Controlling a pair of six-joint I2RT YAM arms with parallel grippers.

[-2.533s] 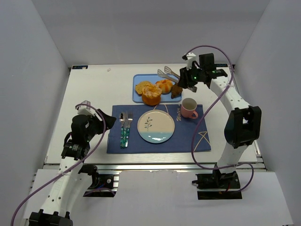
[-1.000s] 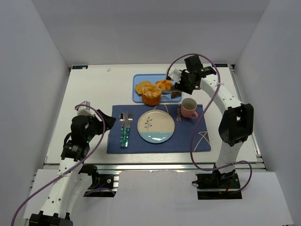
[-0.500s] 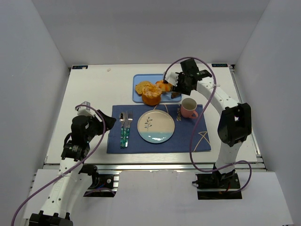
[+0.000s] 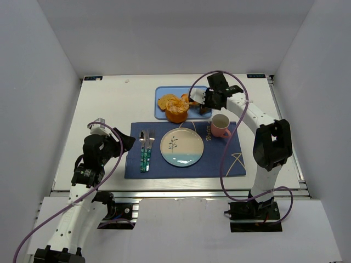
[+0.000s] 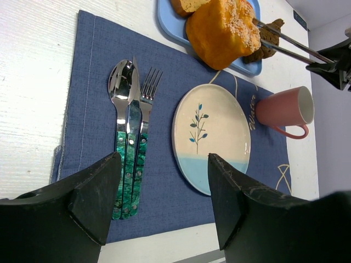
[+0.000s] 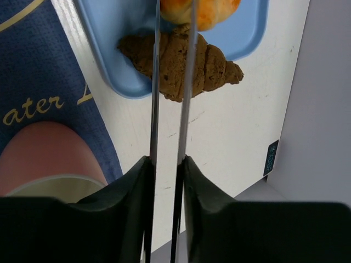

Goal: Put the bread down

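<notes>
White bench under everything. The blue mat lies on it, on my side of the right claw. The blue tray sits past the mat, under that claw's reach.

Right claw: clamped on a pair of metal tongs, fingers pressing the two blades close and near parallel. Left claw: fingers apart, nothing between them, hanging well off to the left by the mat's left edge and taking no part.

The plate is bare, on the mat, back toward me and left of the right claw. I judge it the likely landing spot. The big crumbly-topped bun is left of the tongs' far end. The pink cup is just on my side of the right claw.

The bread, my judgement on handling:
- Light, with a soft springy crumb.
- The glossy crust may slip on metal.
- Take it across its widest middle, one blade seated in a crease on each side, with a gentle squeeze.
- Too hard dents it; too loose and it rolls out.

It sits on the tray, straight ahead of the right claw at the far end of the tongs. One blade skirts its left edge and the other crosses over it. The tips are cut off, so I cannot tell whether it is gripped.

The dark croissant lies under the blades, between claw and bread, and would be easy to nudge.
</notes>
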